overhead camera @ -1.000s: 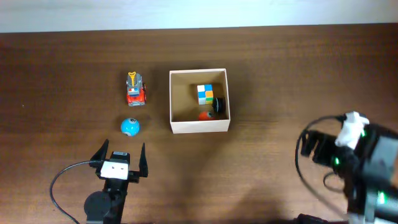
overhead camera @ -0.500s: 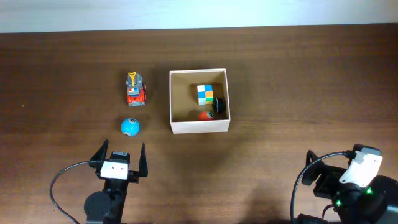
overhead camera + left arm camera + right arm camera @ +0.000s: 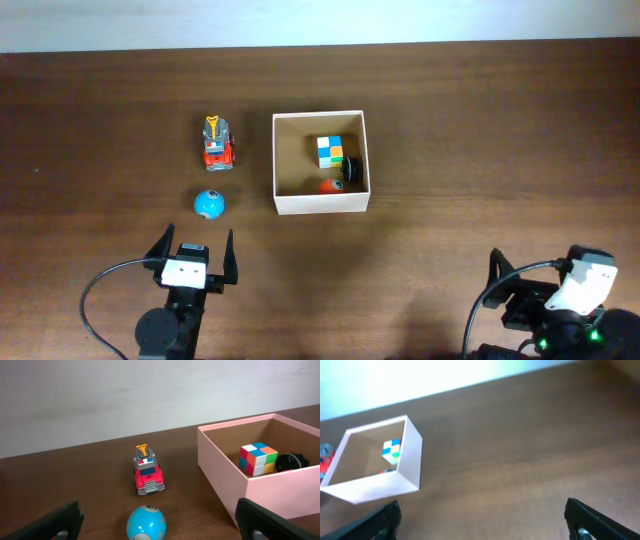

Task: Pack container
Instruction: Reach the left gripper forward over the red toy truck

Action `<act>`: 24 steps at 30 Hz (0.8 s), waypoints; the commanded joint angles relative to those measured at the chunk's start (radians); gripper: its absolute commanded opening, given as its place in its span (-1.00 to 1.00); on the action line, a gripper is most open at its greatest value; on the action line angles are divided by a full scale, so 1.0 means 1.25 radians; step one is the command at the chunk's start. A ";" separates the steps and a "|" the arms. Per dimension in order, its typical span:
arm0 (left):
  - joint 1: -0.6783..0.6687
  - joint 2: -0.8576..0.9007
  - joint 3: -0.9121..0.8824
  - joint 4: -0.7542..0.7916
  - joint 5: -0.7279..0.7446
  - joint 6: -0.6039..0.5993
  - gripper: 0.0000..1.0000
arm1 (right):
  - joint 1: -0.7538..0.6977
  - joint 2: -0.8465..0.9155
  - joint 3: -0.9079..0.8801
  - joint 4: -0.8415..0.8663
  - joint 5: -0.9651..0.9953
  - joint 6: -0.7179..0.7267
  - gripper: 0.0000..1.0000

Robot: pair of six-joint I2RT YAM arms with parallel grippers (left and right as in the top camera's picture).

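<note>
**Desk:** Since the views differ, what does each one catch?

**Photographer:** Overhead shows an orange piece (image 3: 328, 186) low in the container (image 3: 320, 203), just above frame centre. The left wrist view hides it behind the near wall.

**Desk:** Counts?

**Photographer:** One container, holding one cube (image 3: 330, 151). One toy truck (image 3: 218, 143) and one blue ball (image 3: 209, 204) sit to its left.

**Desk:** Grippers?

**Photographer:** The left gripper (image 3: 195, 238) and right gripper (image 3: 482, 505) are both spread wide, holding nothing. A second ago the right arm was at the right edge and is now in the lower right corner. The toys are unmoved.
</note>
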State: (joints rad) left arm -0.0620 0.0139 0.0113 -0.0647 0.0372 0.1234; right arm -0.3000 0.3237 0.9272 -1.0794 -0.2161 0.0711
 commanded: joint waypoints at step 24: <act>0.005 0.071 0.172 0.128 0.082 0.041 0.99 | -0.006 -0.006 0.011 0.016 -0.007 -0.004 0.97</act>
State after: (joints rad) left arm -0.0620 0.0448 0.0898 0.1448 0.0803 0.1287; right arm -0.3000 0.3233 0.9276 -1.0626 -0.2161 0.0708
